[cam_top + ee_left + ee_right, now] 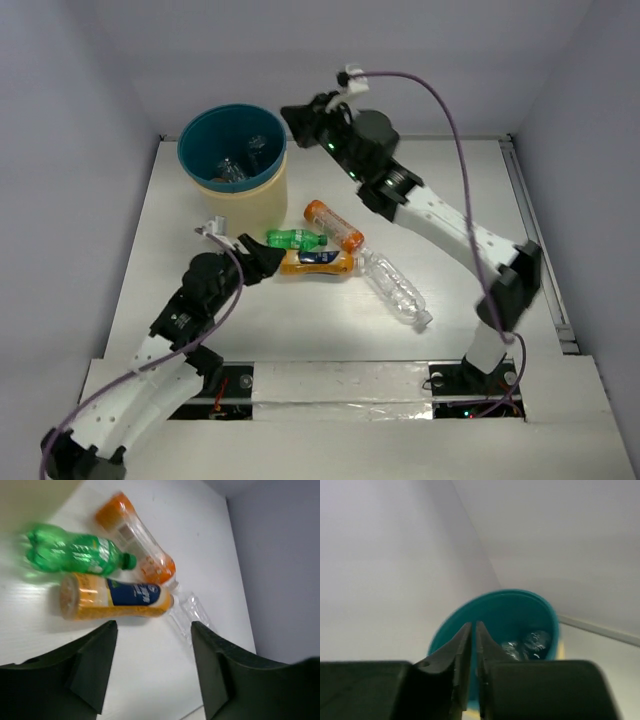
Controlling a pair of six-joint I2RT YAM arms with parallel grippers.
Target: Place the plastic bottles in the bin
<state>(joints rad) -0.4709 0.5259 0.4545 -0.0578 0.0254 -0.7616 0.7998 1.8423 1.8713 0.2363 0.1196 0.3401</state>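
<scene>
Where bottles [318,262] lie, table [300,320] (walled) gleams

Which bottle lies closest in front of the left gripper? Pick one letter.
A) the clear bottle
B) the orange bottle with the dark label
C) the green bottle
B: in the left wrist view the orange bottle with the dark label lies just ahead of the open left gripper, the green bottle beyond it.

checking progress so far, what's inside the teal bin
Clear plastic bottles lie at the bottom of the round teal-rimmed, cream-bodied wastebasket. Their count is unclear; its near wall hides part of the floor.
</scene>
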